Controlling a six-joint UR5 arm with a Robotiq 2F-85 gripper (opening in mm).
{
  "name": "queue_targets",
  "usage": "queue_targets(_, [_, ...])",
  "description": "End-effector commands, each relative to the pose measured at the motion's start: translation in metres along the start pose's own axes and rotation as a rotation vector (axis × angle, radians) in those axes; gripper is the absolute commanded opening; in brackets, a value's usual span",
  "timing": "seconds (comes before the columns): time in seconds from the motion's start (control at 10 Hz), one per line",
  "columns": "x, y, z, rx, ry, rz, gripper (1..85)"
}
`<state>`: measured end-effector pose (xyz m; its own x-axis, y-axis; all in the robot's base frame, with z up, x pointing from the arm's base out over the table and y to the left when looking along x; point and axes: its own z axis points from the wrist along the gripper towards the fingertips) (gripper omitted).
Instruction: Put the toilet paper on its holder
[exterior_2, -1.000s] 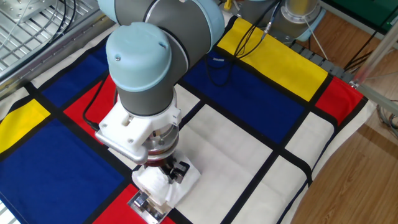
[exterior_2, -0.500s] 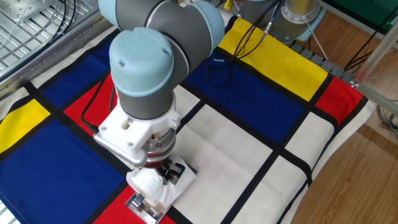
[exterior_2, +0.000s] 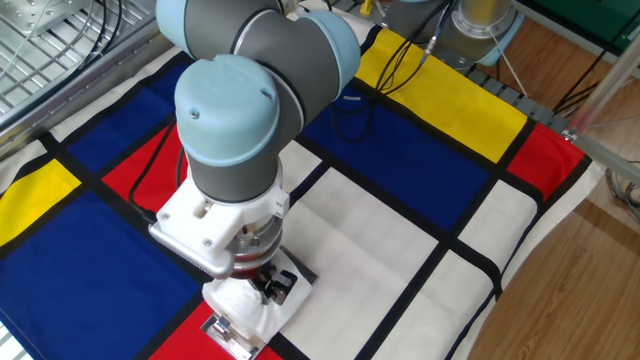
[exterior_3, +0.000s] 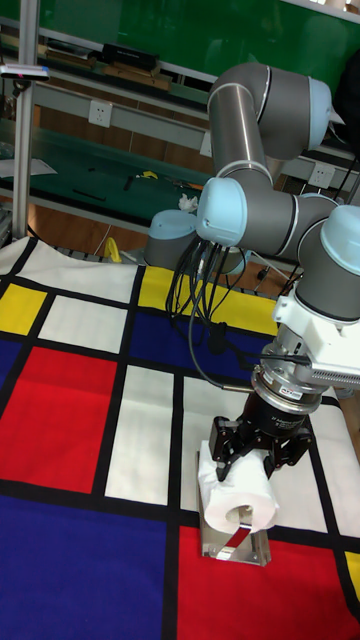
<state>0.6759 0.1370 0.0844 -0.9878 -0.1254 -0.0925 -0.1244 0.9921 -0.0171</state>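
Placement seems the step in hand: tool (exterior_3: 247, 458) grips the toilet paper (exterior_3: 243, 488), jaws closed on it, directly above it over the holder (exterior_3: 235, 545). Next move, I think, needs the hollow core lined with the bar.

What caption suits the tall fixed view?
Robot gripper lowers a toilet paper roll onto its chrome holder.

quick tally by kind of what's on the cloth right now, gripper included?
toilet paper: 1
holder: 1
gripper: 1, shut on the toilet paper
Total: 3
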Motion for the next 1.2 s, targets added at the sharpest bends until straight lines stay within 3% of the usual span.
queue_targets(0.0, [-0.001,0.009,-0.001,-0.034,0.001,0.0,1.0])
queue_targets(0.3, [0.0,0.016,-0.001,-0.062,0.005,-0.003,1.0])
queue_targets(0.8, [-0.019,0.009,0.009,-0.063,-0.014,-0.008,1.0])
queue_targets(1.1, [-0.021,0.009,0.01,-0.063,-0.014,-0.008,1.0])
